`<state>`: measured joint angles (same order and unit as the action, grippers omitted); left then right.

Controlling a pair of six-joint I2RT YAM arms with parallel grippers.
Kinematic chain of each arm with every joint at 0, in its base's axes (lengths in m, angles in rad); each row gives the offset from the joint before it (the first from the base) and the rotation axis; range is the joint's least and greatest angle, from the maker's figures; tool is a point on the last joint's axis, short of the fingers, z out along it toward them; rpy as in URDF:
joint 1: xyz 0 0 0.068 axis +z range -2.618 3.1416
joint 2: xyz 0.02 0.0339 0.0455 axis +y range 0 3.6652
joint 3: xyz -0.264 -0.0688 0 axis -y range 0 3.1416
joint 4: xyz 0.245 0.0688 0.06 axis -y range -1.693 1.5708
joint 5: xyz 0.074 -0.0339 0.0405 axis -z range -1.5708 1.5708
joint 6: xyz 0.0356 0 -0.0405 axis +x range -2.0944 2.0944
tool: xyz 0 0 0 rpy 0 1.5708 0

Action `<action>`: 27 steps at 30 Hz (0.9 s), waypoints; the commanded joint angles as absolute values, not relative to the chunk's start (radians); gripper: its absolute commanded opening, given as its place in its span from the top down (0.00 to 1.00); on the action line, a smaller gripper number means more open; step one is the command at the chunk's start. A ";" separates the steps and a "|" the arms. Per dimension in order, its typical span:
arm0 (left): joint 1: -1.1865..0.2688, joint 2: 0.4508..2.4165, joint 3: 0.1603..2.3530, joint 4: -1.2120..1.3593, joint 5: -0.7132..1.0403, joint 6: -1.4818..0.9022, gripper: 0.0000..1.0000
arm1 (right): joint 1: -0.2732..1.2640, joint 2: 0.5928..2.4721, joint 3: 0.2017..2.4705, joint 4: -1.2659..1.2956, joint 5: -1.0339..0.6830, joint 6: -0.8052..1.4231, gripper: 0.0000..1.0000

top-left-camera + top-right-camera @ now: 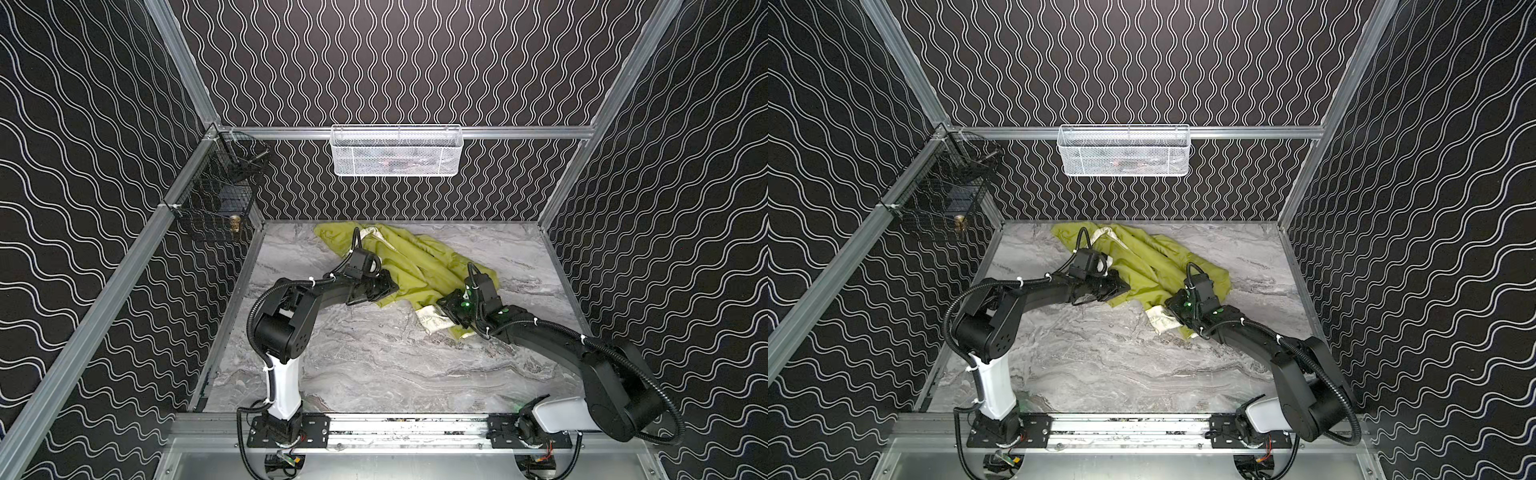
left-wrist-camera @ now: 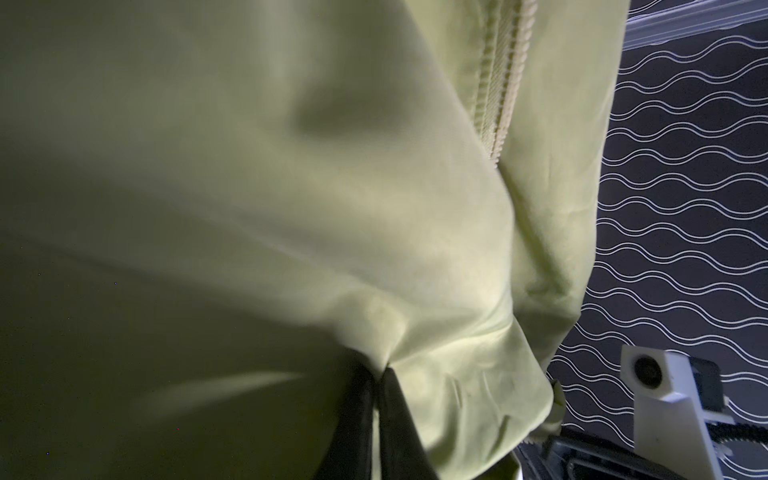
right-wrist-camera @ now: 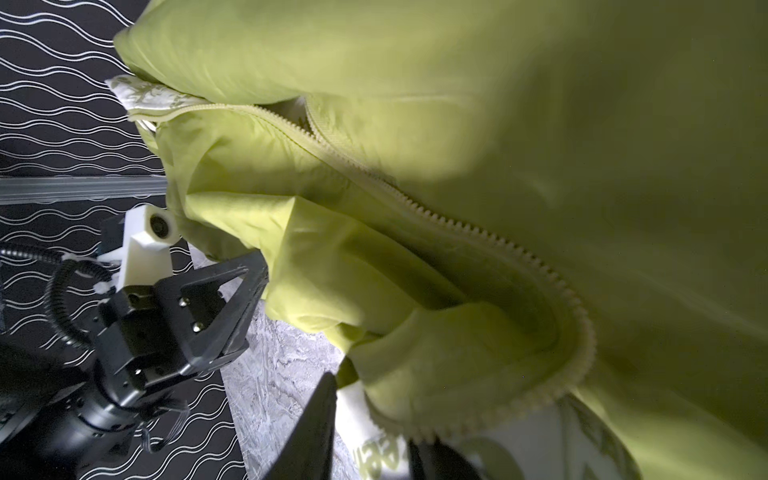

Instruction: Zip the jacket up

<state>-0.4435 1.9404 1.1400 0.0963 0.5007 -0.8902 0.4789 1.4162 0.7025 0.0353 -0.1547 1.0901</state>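
Note:
The yellow-green jacket [image 1: 415,262] [image 1: 1150,262] lies crumpled on the far half of the marble table [image 1: 374,365], unzipped. My left gripper [image 1: 394,286] [image 1: 1126,287] [image 2: 380,368] is shut on a fold of its fabric at the left edge. In the right wrist view the open zipper [image 3: 457,224] curves across the fabric, and the left gripper [image 3: 259,270] shows at the jacket's edge. My right gripper [image 1: 441,305] [image 1: 1170,303] [image 3: 370,415] sits at the near edge, jaws apart, with the zipper hem and cream printed lining [image 3: 374,455] between them.
A white mesh basket [image 1: 397,151] hangs on the back wall. A black wire basket hangs on the left wall. Patterned walls close in three sides. Bare marble stretches between the jacket and the arm bases.

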 commanded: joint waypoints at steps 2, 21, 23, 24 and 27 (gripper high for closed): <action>-0.442 1.928 1.141 0.103 0.491 -0.877 0.91 | 0.472 1.430 0.713 0.058 -0.138 1.083 0.82; -0.369 1.995 1.173 0.065 0.483 -0.836 0.94 | 0.469 1.336 0.718 0.063 -0.367 0.963 1.00; -0.349 2.013 1.183 0.061 0.486 -0.826 0.94 | 0.470 1.322 0.719 0.077 -0.447 0.948 1.00; -0.338 2.020 1.191 0.053 0.488 -0.821 0.95 | 0.471 1.317 0.719 0.082 -0.482 0.940 1.00; -0.302 2.042 1.212 0.040 0.493 -0.806 0.96 | 0.472 1.294 0.721 0.074 -0.578 0.913 1.00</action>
<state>-0.3241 2.0296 1.1946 0.0624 0.5018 -0.8375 0.4698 1.3136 0.7136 0.0429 -0.4374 0.9524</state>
